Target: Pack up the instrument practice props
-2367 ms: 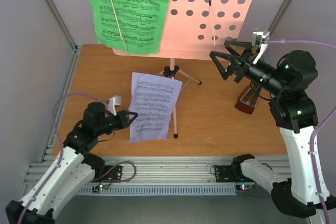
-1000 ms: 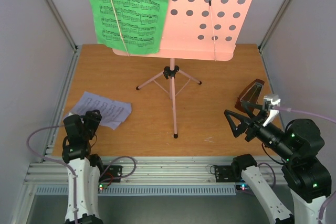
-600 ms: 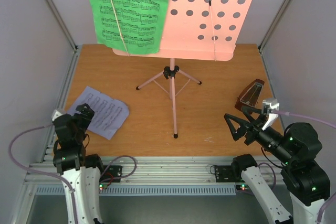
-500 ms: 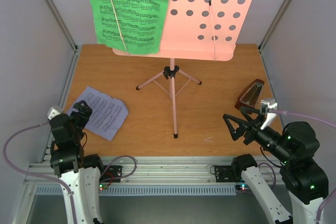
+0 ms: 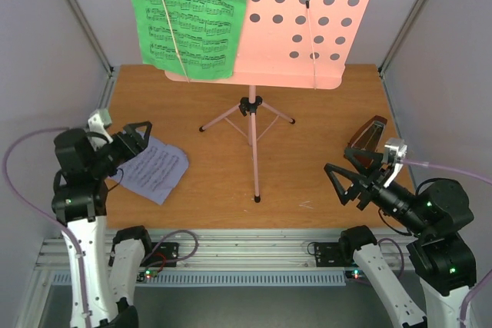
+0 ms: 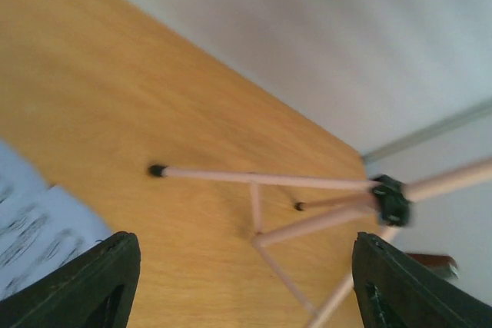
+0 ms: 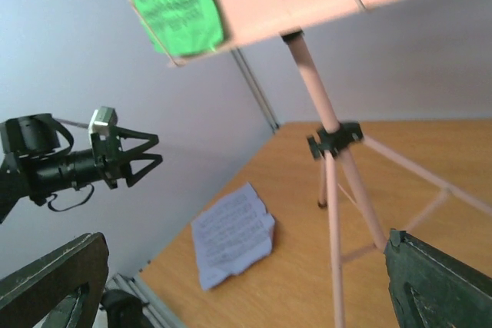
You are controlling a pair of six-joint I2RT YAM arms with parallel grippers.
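Stand point(image 5: 269, 45) — pink, hole-dotted, green sheet point(image 5: 184, 21) resting on it

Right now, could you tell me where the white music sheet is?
In the top view, the white music sheet lies on the table's left side, by the left claw and left of the pink stand legs.

**Stand up, one sheet on it, one flat, metronome right**

We see the pink music stand point(image 5: 269, 44) upright on its tripod, mid-table point(image 5: 307, 167), with the perforated desk facing us. The green sheet point(image 5: 188, 17) sits on the desk's left half. The white sheet point(image 5: 157, 168), creased, lies flat near the left edge. The reddish-brown metronome point(image 5: 370, 134) stands near the right edge, partly hidden.
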